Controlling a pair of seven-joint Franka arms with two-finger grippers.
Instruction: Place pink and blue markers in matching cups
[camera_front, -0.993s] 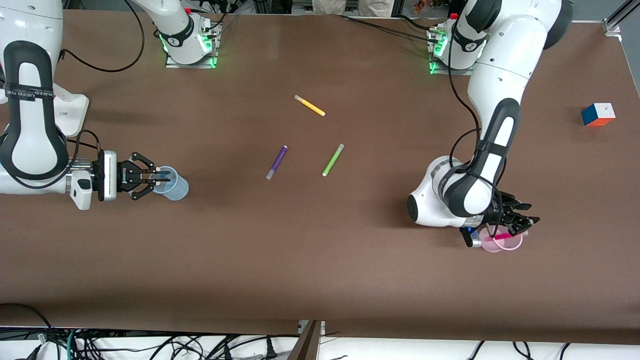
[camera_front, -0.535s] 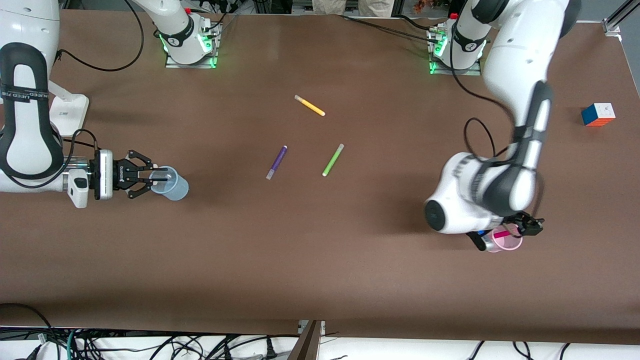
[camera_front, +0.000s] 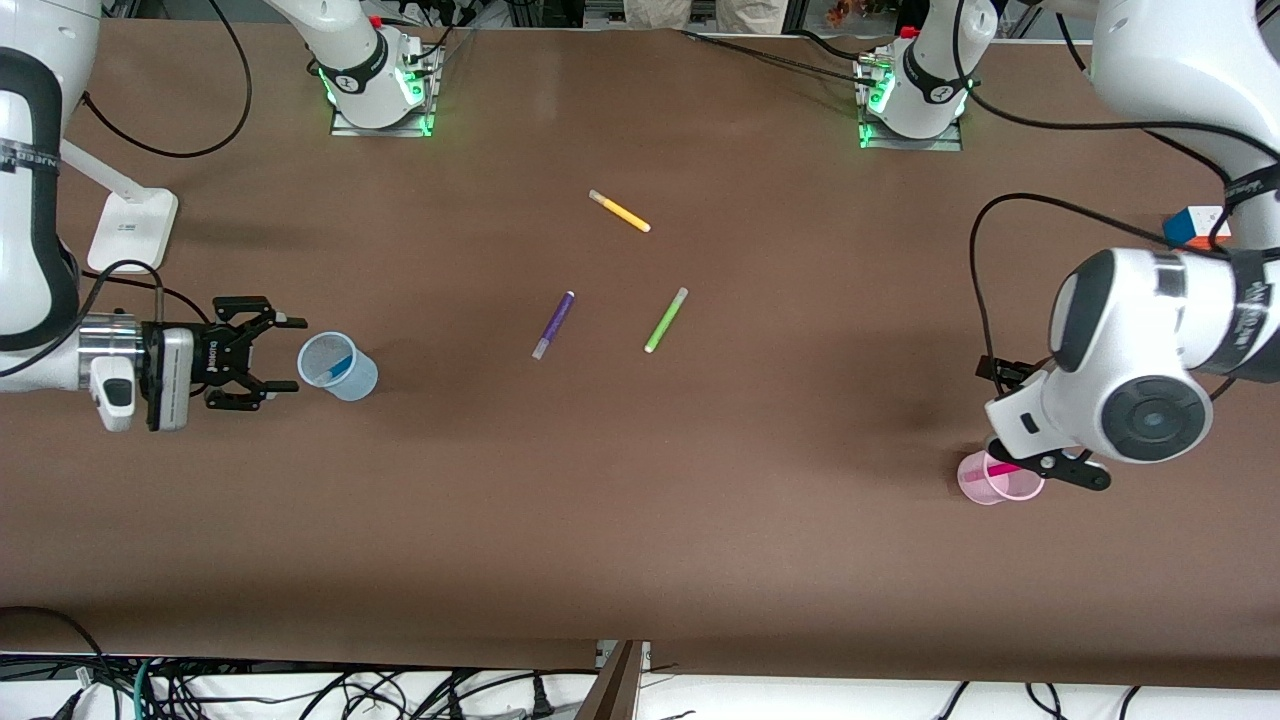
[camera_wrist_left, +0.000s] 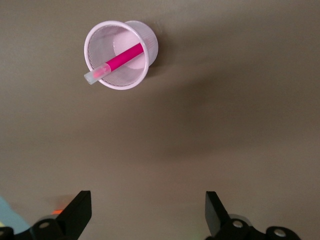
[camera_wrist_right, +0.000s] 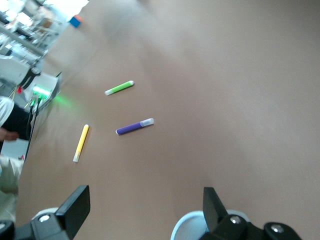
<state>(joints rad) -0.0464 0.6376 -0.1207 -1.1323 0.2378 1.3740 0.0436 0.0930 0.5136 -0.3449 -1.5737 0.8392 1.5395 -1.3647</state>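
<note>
The pale blue cup stands upright near the right arm's end of the table, with the blue marker leaning inside it. My right gripper is open and empty, just beside that cup and clear of it. The cup's rim shows in the right wrist view. The pale pink cup stands near the left arm's end, with the pink marker leaning in it, cap end up. My left gripper is open and empty, raised above the table beside the pink cup and its marker.
A purple pen, a lime-green pen and a yellow pen lie mid-table. A colour cube sits at the left arm's end. A white stand base is at the right arm's end.
My left arm has lifted and swung away from the pink cup, leaving the pink marker in it. My right gripper has drawn back from the blue cup, leaving the blue marker inside.
</note>
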